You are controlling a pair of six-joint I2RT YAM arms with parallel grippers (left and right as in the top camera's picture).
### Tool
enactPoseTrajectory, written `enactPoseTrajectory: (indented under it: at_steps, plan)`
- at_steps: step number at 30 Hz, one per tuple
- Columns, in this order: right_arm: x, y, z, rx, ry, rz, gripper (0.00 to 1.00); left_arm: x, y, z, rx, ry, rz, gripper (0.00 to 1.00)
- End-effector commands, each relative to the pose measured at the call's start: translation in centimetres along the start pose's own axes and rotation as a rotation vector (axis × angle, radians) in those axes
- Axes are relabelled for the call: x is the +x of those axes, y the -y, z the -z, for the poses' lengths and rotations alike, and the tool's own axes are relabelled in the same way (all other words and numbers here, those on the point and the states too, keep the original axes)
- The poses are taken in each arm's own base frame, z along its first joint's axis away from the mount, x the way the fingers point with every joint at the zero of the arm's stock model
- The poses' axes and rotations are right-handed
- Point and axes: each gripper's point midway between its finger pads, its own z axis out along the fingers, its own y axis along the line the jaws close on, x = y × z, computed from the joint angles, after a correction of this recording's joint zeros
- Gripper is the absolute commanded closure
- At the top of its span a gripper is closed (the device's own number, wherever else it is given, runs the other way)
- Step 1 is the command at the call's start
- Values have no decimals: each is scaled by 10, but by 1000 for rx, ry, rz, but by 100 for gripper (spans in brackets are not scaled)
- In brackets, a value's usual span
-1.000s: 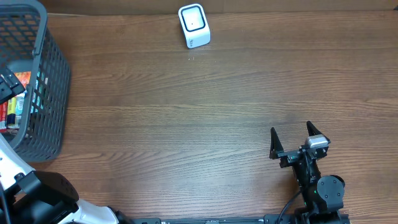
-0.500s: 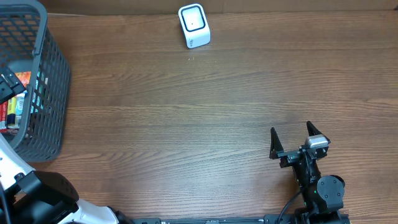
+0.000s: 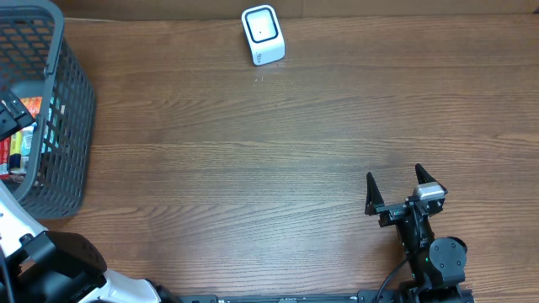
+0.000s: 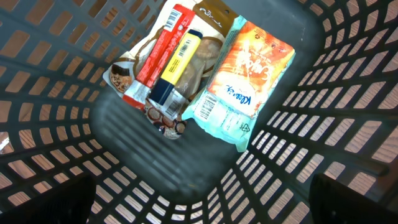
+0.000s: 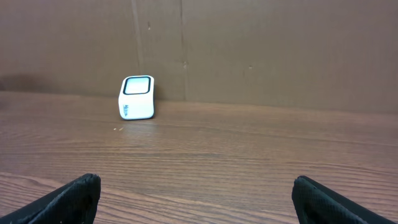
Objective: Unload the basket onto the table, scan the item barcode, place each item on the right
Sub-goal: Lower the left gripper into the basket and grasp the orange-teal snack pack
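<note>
Now the left gripper point(image 4: 202, 186) is hovering with fingers wide over the basket point(image 4: 323, 93), where the packet point(image 4: 245, 81) is lying among other goods. I judge that descending straight, clear of the mesh, is working best. The right gripper point(image 3: 394, 187) is sitting wide, well apart from the scanner point(image 3: 262, 34).

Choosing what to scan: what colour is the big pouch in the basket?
The pouch is orange and pale mint; left wrist view.

We see a basket point(image 3: 72, 109) on the table's point(image 3: 253, 168) left end, packets point(image 4: 242, 87) lying inside on its floor (some overlapping). Well right of the basket, farther back, stands the scanner point(image 3: 263, 35).
</note>
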Motion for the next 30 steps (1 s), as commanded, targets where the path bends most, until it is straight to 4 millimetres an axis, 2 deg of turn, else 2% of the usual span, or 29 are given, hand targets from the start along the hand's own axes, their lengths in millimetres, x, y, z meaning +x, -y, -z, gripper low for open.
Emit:
enactPoseTrajectory:
  at_steps: [1,8,18,30]
  plan:
    - [2,3,0,16,5,5,0,-3,2,0,12,6,-8,0]
    - [2,3,0,16,5,5,0,-6,2,-2,12,13,-7,0]
    - [2,3,0,16,5,5,0,-1,4,-20,19,-38,-10,0]
    - [2,3,0,16,5,5,0,-23,-1,-20,14,49,3,0]
